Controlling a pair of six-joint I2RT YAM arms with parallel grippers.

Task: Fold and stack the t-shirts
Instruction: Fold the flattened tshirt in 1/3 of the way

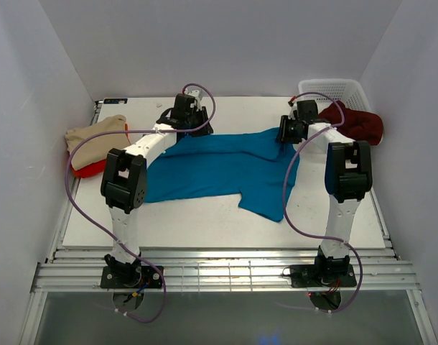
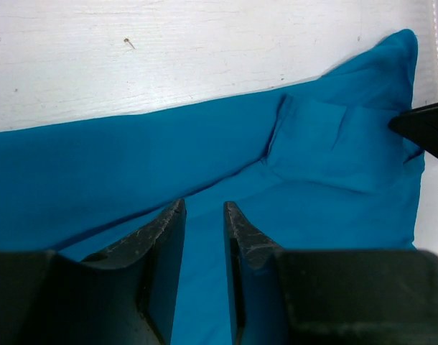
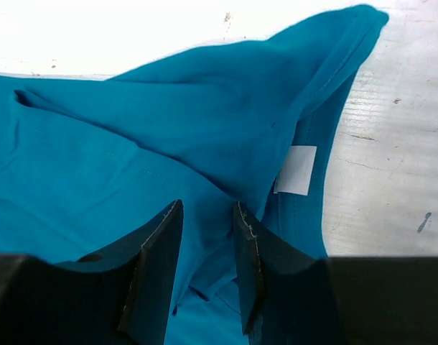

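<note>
Matt cloth, scuffed paint, plastic
The teal shirt [image 1: 219, 169] was smooth matt cloth; the table [image 1: 197, 215] looked white-painted and scratched; the basket [image 1: 342, 89] was plastic lattice.

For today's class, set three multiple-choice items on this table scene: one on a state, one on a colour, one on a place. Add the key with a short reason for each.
1. How does the teal shirt lie?
A. rolled into a ball
B. spread out across the table
C. hanging off the edge

2. What colour is the shirt under the beige shirt?
A. green
B. black
C. red

3. Where is the maroon shirt?
A. by the white basket, far right
B. under the teal shirt
C. on the beige shirt

Key:
1 B, its body and a sleeve lie open on the tabletop.
2 C, the red shirt peeks out beneath the beige one.
3 A, it is heaped against the basket's near side.
</note>
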